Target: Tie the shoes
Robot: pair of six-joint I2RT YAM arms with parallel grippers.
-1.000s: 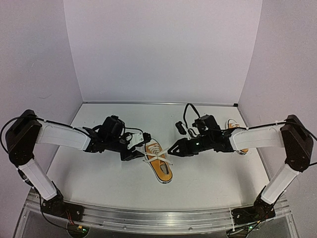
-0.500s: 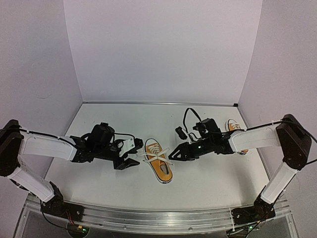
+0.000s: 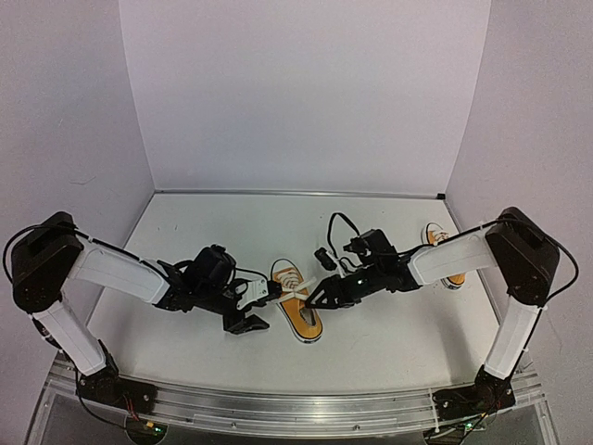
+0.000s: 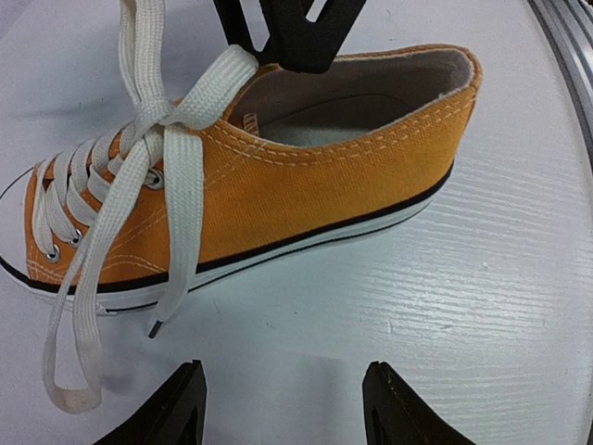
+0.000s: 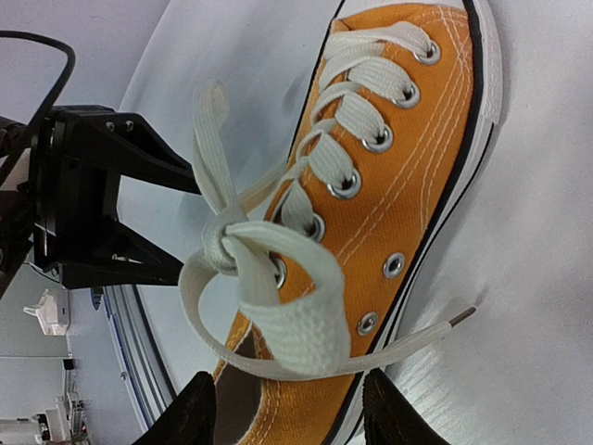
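Both spread and empty: left fingers (image 4: 176, 413) and right fingers (image 5: 190, 413) flank centre-frame orange-yellow canvas sneaker (image 3: 298, 306), probably positioning to grab its loosely knotted white laces (image 4: 153, 116).

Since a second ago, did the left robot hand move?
Yes. The left gripper slid toward the table's near edge, from beside the orange sneaker's laced front to alongside its middle.
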